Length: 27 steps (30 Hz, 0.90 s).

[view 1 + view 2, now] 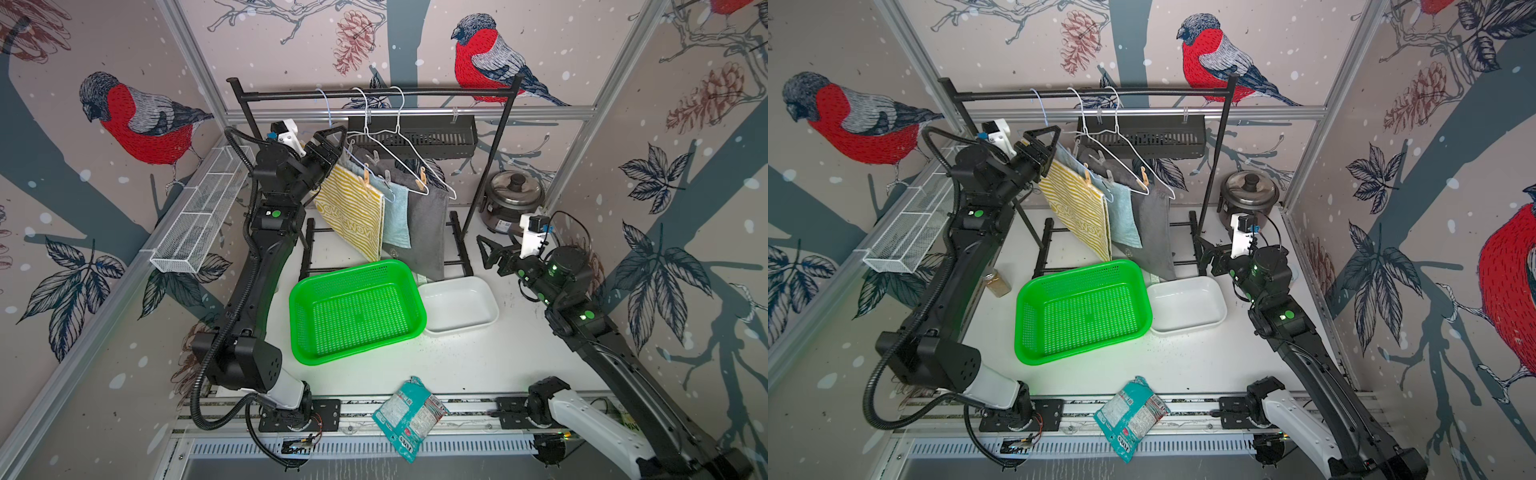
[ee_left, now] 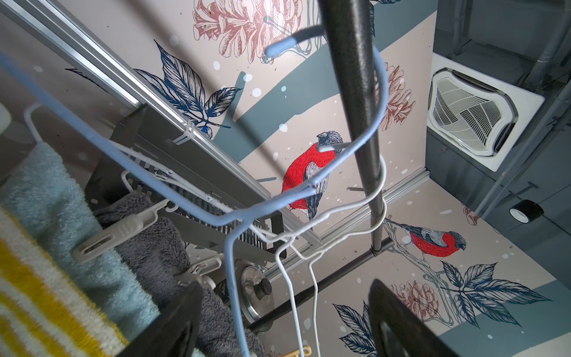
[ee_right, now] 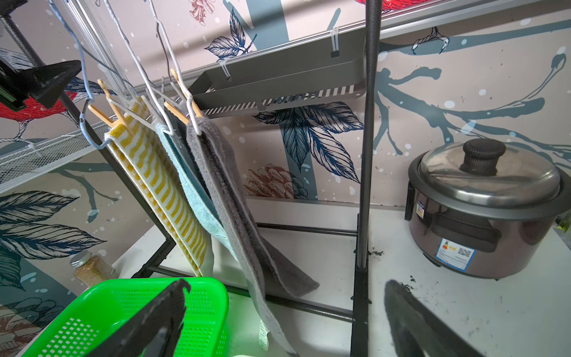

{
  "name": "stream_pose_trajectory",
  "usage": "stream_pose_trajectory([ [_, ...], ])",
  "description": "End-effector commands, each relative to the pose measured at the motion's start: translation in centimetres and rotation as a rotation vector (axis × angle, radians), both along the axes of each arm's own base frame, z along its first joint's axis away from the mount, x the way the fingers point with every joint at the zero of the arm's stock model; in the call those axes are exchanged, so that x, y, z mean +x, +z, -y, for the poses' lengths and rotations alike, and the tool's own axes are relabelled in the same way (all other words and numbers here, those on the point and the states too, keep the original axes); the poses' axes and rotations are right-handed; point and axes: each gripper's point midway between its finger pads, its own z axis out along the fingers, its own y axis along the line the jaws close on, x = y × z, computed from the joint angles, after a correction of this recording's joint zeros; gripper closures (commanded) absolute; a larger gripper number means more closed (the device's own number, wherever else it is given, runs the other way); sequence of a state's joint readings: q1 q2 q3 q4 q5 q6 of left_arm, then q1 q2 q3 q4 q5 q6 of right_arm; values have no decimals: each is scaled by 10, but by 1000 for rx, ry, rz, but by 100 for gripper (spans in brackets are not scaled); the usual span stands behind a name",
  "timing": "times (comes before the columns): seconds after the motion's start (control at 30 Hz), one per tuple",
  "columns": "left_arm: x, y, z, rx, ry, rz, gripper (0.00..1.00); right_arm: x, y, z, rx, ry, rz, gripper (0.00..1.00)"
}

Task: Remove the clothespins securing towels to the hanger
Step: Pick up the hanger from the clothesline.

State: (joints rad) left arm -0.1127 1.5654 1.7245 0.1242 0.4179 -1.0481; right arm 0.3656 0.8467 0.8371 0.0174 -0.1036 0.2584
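Just beside open left hand (image 2: 285, 289), grey clothespin (image 2: 119, 233) on blue towel (image 2: 46, 197); right hand (image 3: 287, 286) open

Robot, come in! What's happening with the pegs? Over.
Left gripper open, up beside the yellow towel. Right gripper open, low by the rack. Clothespins clipped on the towels. Blue hanger wire between left jaws.

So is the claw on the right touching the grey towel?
Apart. In a top view, the rack's foot and bare table lie between the open right gripper and the grey towel.
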Motion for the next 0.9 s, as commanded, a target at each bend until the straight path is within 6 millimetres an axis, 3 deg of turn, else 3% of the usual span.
stream_pose_trajectory([
  [0.0,3,18,3,-30,-26,59,25,0,10,1,7,-7,42,0],
  [0.17,11,17,7,-53,-53,72,40,0,11,2,10,-15,47,0],
  [0.23,13,15,7,-60,-54,66,41,0,13,2,11,-17,50,0],
  [0.3,14,14,6,-62,-50,63,55,0,14,3,12,-19,54,0],
  [0.47,8,18,7,-76,-47,86,65,0,14,2,16,-19,54,0],
  [0.73,5,22,5,-71,-37,98,96,0,14,3,13,-24,58,0],
  [0.87,3,25,6,-69,-48,109,100,0,11,2,9,-25,54,0],
])
